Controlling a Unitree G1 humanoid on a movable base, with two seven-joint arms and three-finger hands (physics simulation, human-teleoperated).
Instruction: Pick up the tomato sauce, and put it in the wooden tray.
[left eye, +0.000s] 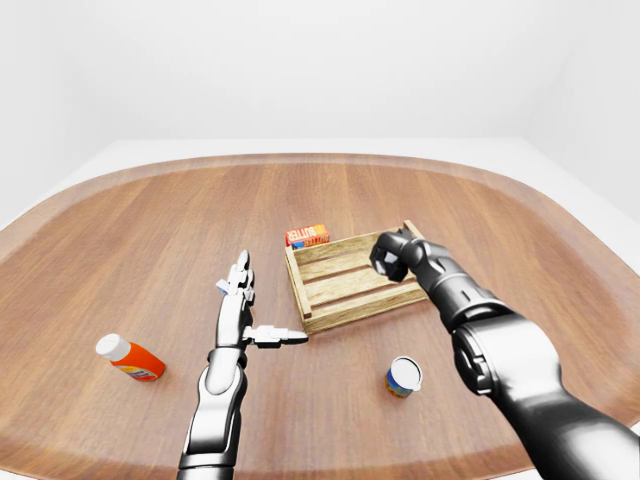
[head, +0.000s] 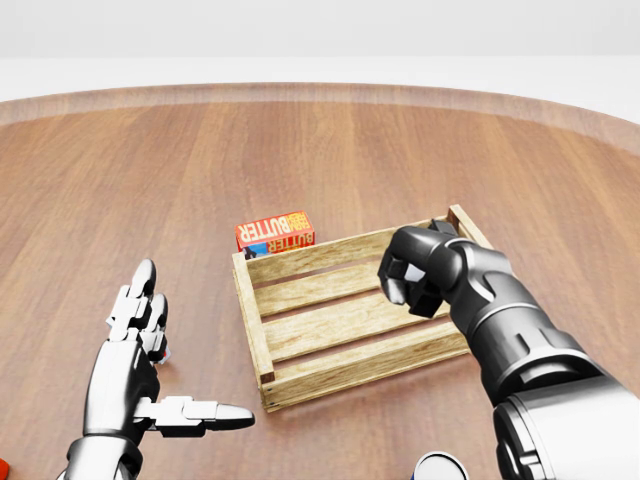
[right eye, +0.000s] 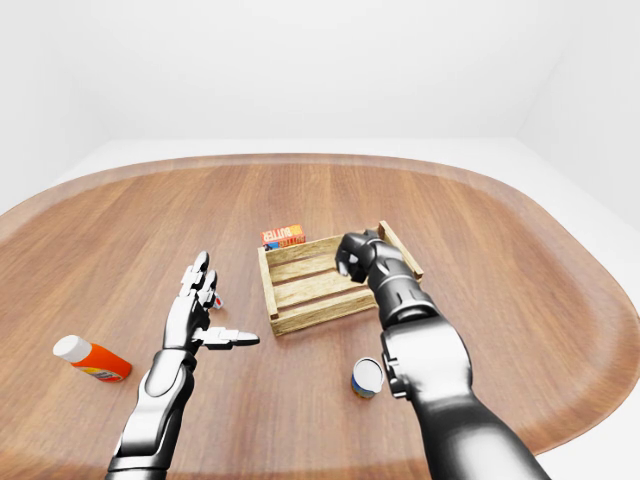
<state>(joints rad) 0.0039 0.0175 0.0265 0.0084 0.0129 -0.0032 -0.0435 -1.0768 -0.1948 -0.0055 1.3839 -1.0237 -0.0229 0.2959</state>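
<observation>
The wooden tray (head: 255, 320) lies in the middle of the table with nothing on its slats. My right hand (head: 410, 275) hovers over the tray's upper right part, curled around the tomato sauce, which shows white between its fingers. My left hand (head: 175, 350) stands to the left of the tray, open, fingers straight and thumb pointing at it. An orange-red bottle with a white cap (left eye: 130, 358) lies far left. A small can with a blue and orange label (left eye: 404, 377) stands below the tray. I cannot read either label.
A red butter box (head: 275, 231) lies against the tray's upper left corner. A small blue, white and red thing (left eye: 222, 287) is partly hidden behind my left hand. The round wooden table's edge (left eye: 560, 215) curves along the right.
</observation>
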